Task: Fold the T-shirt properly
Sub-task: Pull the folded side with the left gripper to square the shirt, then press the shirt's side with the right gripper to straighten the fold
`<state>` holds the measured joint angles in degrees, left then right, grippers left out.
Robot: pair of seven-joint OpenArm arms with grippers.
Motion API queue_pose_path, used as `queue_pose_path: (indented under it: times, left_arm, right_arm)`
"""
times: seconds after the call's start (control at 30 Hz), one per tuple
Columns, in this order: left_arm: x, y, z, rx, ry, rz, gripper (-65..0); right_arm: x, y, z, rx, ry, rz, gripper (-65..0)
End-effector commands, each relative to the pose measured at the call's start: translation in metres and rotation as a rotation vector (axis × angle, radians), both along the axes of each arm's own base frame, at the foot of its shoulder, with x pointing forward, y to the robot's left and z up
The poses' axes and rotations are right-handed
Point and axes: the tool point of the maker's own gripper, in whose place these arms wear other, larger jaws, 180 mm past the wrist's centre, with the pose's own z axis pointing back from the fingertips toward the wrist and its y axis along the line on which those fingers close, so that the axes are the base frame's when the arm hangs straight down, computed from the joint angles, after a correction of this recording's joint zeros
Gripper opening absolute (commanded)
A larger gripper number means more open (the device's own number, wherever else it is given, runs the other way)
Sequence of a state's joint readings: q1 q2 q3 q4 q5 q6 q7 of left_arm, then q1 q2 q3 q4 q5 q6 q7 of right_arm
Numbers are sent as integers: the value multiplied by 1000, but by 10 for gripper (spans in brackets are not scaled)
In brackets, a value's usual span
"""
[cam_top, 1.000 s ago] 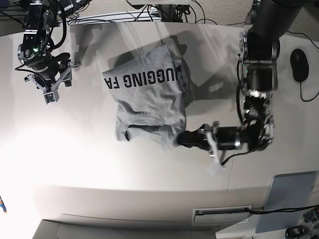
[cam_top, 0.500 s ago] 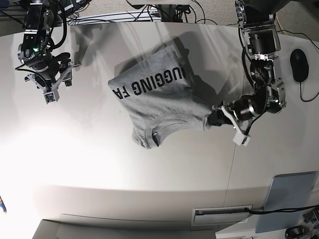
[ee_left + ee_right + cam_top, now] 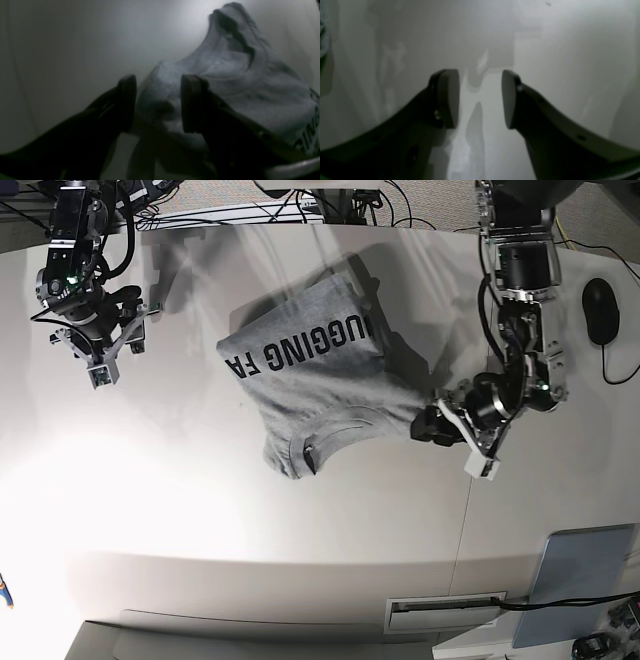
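on the left of the base view the right claw (image 3: 100,360) hangs over bare table (image 3: 200,520), well apart from the cloth; its wrist view shows the jaws standing wide with nothing between them.

in the middle lies the t-shirt (image 3: 310,385), a rumpled grey heap with the black lettering (image 3: 300,348) face up and reading upside down from this side. it is bunched and doubled over on itself, with a hem or sleeve opening turned under at its near edge. it looks soft, light and limp: it will sag from any hold, drag and wrinkle across the table, and keep no shape of its own. it is not fragile, and cotton should not slip from a pinch, though a pinch may catch two layers where one is wanted.

on the right the left claw (image 3: 432,423) sits at the shirt's drawn-out corner. in the left wrist view the jaws are parted with a fold of t-shirt (image 3: 225,82) lying between them, not squeezed. the best holds are likely seams and edges: shoulders, hem corners, sleeve ends, taken in pairs by both claws so the cloth can be spread flat first.
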<state>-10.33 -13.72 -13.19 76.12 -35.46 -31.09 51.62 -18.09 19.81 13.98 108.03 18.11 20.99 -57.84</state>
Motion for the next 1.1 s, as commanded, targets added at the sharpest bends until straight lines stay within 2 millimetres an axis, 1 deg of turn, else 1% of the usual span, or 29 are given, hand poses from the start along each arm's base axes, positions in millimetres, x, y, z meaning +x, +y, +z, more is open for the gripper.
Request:
queue_pose_path:
  times: [0.0, 0.1, 0.13, 0.23, 0.33, 0.4, 0.47, 0.6, 0.67, 0.73, 0.87, 0.97, 1.07]
  left_arm:
    - [8, 3, 18, -17, -49, -20, -378]
    - [-6, 2, 20, -60, -3, -90, -426]
    - [-10, 1, 20, -70, 17, -103, -427]
    - [-18, 1, 14, -59, 58, -127, -427]
    - [-17, 3, 11, -52, 69, -103, -427]
    - [-13, 6, 7, -32, 69, -68, -427]
    - [-8, 8, 4, -3, 53, -35, -427]
    - [-2, 12, 1, 49, 28, -8, -427]
    - [-1, 14, 0, 61, 23, -5, -427]
    - [0, 16, -1, 67, 24, 6, -427]
    - [0, 20, -3, 81, 39, 30, -427]
    - [2, 20, -2, 76, 27, 36, -427]
    - [3, 20, 0, 70, 18, 39, -427]
  right_arm:
    - [10, -1, 13, -4, -56, 13, -377]
    - [17, 5, 19, 29, -111, 24, -378]
    - [22, 8, 23, 45, -141, 30, -380]
    - [34, 12, 33, 63, -192, 35, -413]
    - [53, 25, 44, 91, -245, 50, -419]
    - [68, 41, 53, 112, -279, 83, -422]
    - [83, 63, 60, 123, -308, 133, -444]
    - [115, 112, 80, 88, -389, 249, -555]
    - [128, 134, 84, 80, -409, 297, -613]
    - [140, 153, 76, 89, -393, 329, -648]
    - [163, 181, 46, 116, -318, 361, -650]
    - [179, 187, 27, 108, -261, 347, -650]
    - [192, 191, 15, 104, -231, 359, -650]
